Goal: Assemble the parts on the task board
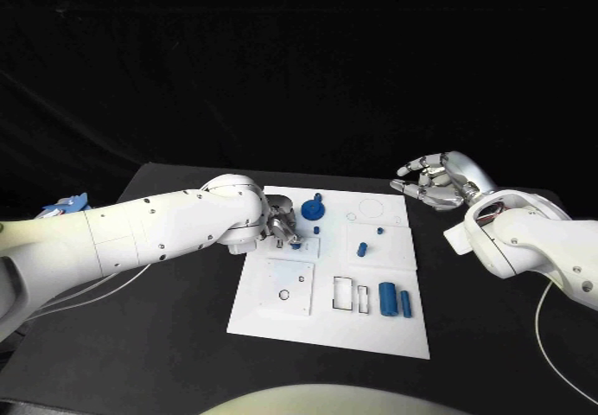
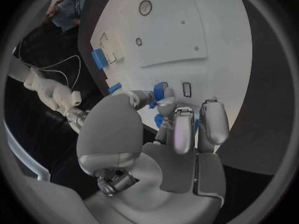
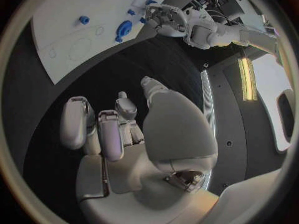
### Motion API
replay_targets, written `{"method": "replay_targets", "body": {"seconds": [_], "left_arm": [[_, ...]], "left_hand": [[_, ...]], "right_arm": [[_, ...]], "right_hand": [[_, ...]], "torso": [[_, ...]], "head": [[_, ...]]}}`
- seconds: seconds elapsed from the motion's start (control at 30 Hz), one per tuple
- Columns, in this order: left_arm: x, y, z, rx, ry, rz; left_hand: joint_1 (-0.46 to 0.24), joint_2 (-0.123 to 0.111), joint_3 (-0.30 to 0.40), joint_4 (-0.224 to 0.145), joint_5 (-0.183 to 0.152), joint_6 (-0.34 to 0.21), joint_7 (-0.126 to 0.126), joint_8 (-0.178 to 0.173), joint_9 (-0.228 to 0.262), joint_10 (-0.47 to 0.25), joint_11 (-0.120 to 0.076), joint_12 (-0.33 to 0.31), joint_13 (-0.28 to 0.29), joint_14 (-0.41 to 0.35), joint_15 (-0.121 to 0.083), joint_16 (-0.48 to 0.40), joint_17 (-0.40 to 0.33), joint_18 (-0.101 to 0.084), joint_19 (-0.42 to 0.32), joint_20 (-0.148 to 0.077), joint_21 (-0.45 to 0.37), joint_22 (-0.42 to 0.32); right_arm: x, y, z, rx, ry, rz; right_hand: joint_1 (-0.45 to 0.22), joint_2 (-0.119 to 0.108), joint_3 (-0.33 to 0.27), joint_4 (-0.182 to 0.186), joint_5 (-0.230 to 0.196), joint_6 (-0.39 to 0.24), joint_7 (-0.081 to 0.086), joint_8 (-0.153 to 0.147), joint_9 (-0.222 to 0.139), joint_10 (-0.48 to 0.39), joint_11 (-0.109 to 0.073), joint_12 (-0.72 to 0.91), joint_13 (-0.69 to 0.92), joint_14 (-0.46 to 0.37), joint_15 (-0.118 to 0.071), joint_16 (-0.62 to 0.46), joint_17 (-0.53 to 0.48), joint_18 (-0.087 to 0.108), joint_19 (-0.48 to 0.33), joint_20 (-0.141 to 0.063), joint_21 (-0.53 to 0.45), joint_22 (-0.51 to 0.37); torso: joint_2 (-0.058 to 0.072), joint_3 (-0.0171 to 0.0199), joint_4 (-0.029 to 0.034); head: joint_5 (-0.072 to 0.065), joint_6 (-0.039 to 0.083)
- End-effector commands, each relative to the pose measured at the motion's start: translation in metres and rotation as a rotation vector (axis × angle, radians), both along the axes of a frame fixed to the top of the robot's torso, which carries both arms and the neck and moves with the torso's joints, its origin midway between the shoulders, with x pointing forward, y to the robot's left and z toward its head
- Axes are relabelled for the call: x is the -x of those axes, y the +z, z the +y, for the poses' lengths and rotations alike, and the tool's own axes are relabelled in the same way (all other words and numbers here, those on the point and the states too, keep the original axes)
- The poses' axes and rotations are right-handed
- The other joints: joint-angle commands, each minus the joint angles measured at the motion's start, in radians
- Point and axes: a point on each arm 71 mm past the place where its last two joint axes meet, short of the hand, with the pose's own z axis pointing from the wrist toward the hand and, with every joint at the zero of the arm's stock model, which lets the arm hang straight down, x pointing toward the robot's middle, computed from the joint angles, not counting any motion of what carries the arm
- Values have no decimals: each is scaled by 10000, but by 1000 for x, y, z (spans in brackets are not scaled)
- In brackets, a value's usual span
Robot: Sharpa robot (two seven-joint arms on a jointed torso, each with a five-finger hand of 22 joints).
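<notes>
The white task board [image 1: 327, 324] lies in the middle of the table. My left hand [image 1: 276, 226] is low over its left edge, thumb and a finger pinching a small blue part [image 2: 161, 91]. A round blue part [image 1: 312, 207] sits just beyond the hand. Small blue pegs [image 1: 363, 249] stand near the board's middle, and two blue cylinders [image 1: 397, 300] lie side by side towards its right edge. My right hand [image 1: 434, 183] hovers off the board's far right corner, fingers loosely bent and apart, holding nothing. From the right wrist I see the board [image 3: 74, 40] and the left hand [image 3: 163, 16].
The board carries outlined slots [image 1: 349, 295] and a raised square plate with small holes [image 1: 289, 281]. Bare black table [image 1: 149, 337] surrounds it on all sides. Thin white cables [image 1: 112, 281] trail under my left arm.
</notes>
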Motion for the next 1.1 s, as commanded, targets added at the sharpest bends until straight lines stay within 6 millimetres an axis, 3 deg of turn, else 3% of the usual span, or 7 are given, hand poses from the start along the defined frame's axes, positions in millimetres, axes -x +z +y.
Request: {"method": "replay_targets", "body": {"seconds": [0.03, 1.1], "left_arm": [[0, 0, 0, -227, -58, -77], [2, -2, 0, -480, -271, 94]], "left_hand": [[-77, 2, 1828, -1748, 50, 179, -208, 42, 1507, 76, 28, 42, 7, 648, -60, 31, 1033, -63, 70, 21, 60, 9], [-131, -5, 1900, -1776, 47, 214, -227, 82, 1526, 92, 11, 27, -36, 648, -74, 33, 1032, -72, 99, 7, 75, 47]], "right_arm": [[0, -1, 1, 34, 50, 52], [0, -3, 0, -90, -29, 289]], "right_hand": [[-40, 102, -15, 57, 36, -89, 1, 57, 9, -39, -25, -44, -12, 451, -88, -65, 238, 193, -68, -16, -73, 267], [-75, 131, -20, 78, 48, -101, -1, 87, 12, -30, -26, -41, -16, 451, -91, -72, 234, 195, -72, -19, -91, 258]], "torso": [[-2, -4, 0], [-5, 6, 5]], "head": [[-6, -17], [-10, -101]]}}
